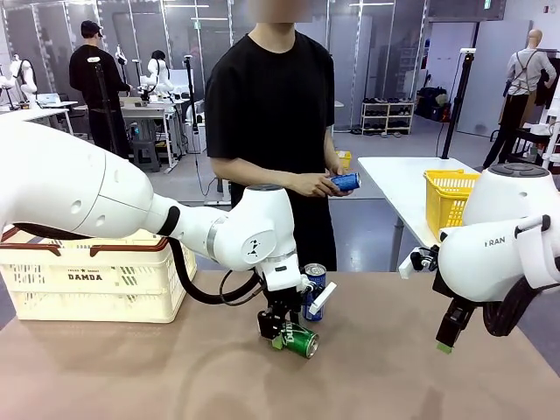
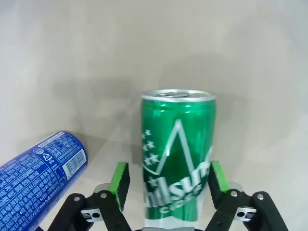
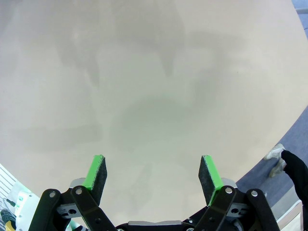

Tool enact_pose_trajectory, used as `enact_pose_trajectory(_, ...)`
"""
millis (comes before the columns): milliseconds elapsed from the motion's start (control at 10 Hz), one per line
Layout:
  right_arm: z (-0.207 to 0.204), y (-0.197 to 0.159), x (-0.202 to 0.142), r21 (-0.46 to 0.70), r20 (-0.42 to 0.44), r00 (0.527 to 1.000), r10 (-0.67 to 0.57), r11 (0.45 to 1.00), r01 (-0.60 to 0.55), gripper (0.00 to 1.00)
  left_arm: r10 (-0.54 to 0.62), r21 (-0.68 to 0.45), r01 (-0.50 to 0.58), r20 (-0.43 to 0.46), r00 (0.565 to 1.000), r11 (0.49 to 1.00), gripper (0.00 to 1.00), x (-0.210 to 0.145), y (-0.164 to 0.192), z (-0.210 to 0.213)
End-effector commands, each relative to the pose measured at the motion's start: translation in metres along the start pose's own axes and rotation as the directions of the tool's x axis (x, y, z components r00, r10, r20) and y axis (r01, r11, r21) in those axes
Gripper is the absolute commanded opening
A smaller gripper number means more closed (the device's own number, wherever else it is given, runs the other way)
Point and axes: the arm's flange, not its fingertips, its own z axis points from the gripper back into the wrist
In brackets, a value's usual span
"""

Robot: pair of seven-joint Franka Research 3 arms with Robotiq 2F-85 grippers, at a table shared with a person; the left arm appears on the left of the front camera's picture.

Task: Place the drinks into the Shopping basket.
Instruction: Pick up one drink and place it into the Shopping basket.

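Lab room behind, other benches and people far off; none of it bears on this table. Tan tabletop is what I work over.

Shopping basket sits at the table's far left corner, well apart from the cans, so any carry goes back across to the left. I cannot see inside it from the front view.

Person stands at the far side with a blue can in one hand, held over the table edge. My guess is that it is waiting to be set down or handed over.

Left arm reaches to mid-table. Second blue can stands upright just behind the left gripper, near enough to be knocked on the lift.

Green can looks tipped on its side on the table, silver top pointing away from the wrist. The jaws stand on either side of its lower body. One pad meets the can's edge; the other shows a sliver of table between pad and can. Whether it is clamped yet I cannot tell.

Right gripper hangs over bare table at the right, jaws spread, nothing between them, presumably parked clear of the left arm's route.
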Motion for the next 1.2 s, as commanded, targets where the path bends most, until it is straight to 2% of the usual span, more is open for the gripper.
enact_pose_trajectory(0, 0.001, 0.000, -0.001, -0.001, -0.003, 1.000, -0.001, 1.000, 0.001, 0.96, 0.001, 0.005, -0.001, 0.049, 0.999, 1.000, 0.62, 0.001, -0.010, 0.002)
enact_pose_trajectory(600, 0.001, 0.000, -0.001, -0.001, -0.003, 1.000, -0.001, 1.000, 0.001, 0.96, 0.029, -0.031, -0.028, 0.044, 0.999, 0.999, 0.02, 0.006, -0.015, 0.007)
enact_pose_trajectory(800, 0.001, 0.000, -0.001, -0.001, -0.003, 1.000, -0.001, 1.000, 0.001, 0.96, 0.057, -0.027, -0.055, 0.063, 0.996, 0.998, 0.00, 0.010, -0.020, 0.027)
enact_pose_trajectory(1100, 0.001, 0.000, -0.001, -0.001, -0.003, 1.000, -0.001, 1.000, 0.001, 0.96, 0.045, -0.009, -0.045, 0.052, 0.998, 0.999, 0.00, 0.011, -0.044, 0.091)
